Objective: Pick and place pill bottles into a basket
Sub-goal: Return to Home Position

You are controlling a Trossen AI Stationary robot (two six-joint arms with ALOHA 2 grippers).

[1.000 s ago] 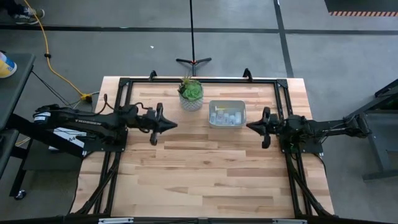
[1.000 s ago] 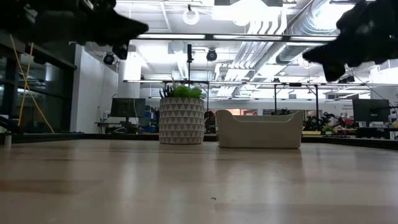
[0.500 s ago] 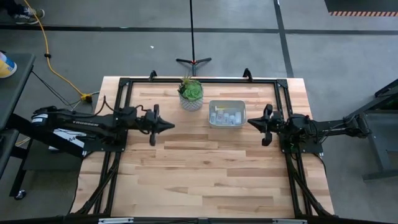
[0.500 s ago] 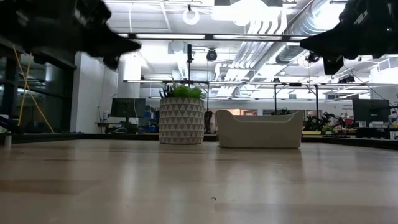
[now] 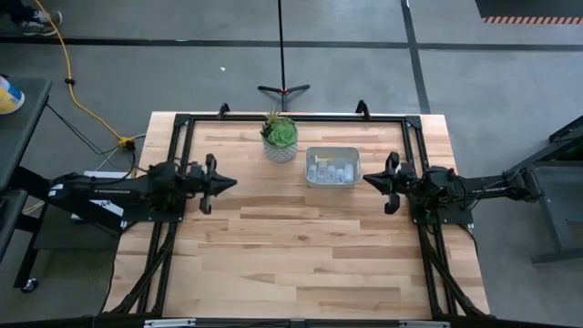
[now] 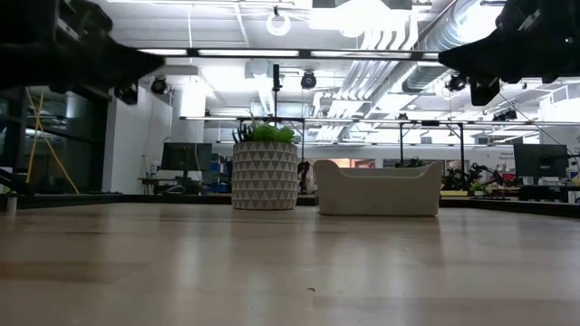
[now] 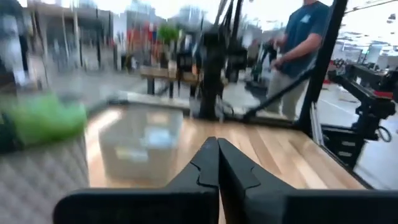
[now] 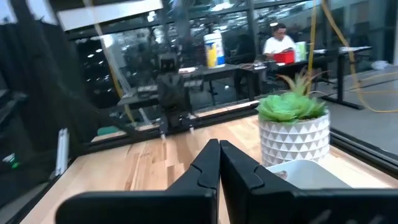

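Note:
The basket [image 5: 332, 168] stands on the table right of centre, toward the far edge, with several whitish pill bottles [image 5: 330, 169] lying in it. It also shows in the low view [image 6: 378, 188] and the left wrist view [image 7: 140, 149]. My left gripper [image 5: 232, 183] is shut and empty, held above the table to the left of the basket; its fingers meet in the left wrist view [image 7: 217, 163]. My right gripper [image 5: 366, 180] is shut and empty, just right of the basket, and it shows in the right wrist view [image 8: 219, 163].
A green plant in a white patterned pot [image 5: 280, 138] stands just left of the basket, near the far edge. A black frame [image 5: 291, 118] runs round the table's far and side edges. Bare wood lies toward the near edge. People show in the room beyond.
My left gripper has drawn back toward the table's left edge, away from the basket, staying shut. My right gripper has shifted only slightly. The basket and bottles have stayed put.

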